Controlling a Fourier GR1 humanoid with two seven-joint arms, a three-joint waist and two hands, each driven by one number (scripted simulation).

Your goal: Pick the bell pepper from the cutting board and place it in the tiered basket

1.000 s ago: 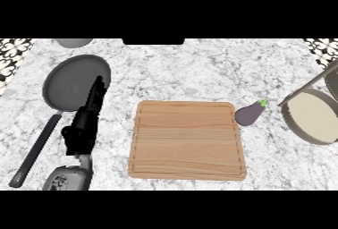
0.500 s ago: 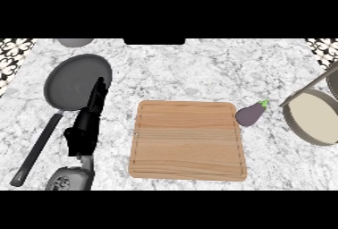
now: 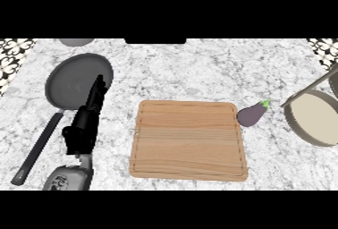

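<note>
The left hand rests at the view's left with fingers straight and together, lying partly over the pan; the right hand is out of view; the cutting board is bare, no bell pepper visible; an eggplant lies beside it on the table, near the basket.

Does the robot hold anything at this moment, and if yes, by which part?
Nothing is held. The left hand shows straight fingers over the counter beside the frying pan, and the cutting board lies bare. The right hand is not in view.
</note>
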